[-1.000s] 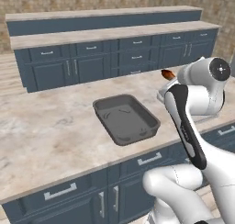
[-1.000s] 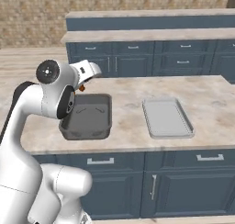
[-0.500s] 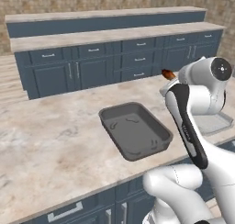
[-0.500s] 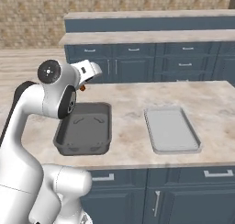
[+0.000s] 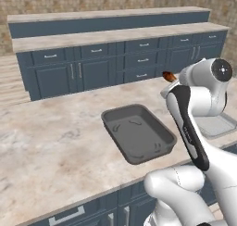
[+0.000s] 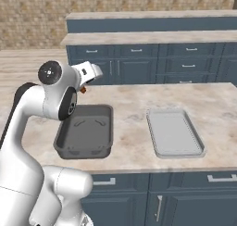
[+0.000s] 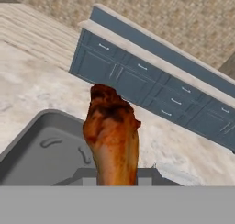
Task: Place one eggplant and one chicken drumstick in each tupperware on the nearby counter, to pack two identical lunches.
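My gripper is shut on a browned chicken drumstick, held pointing forward above the island counter. The drumstick's tip pokes out beside my white hand, with an orange bit showing under it. Below and just ahead lies the deep dark grey tub, with nothing in it. To its right rests the shallow pale grey tray, whose far corner shows low in the hand view. The tray holds nothing.
Stepped blue counters run along the brick wall behind, across a strip of wooden floor. The island's front edge with dark blue drawers is right below me. My own arm rises beside the tub.
The whole picture has shifted as the base drove: the island and both containers now sit closer and larger. The arm keeps its pose, with the drumstick still held.
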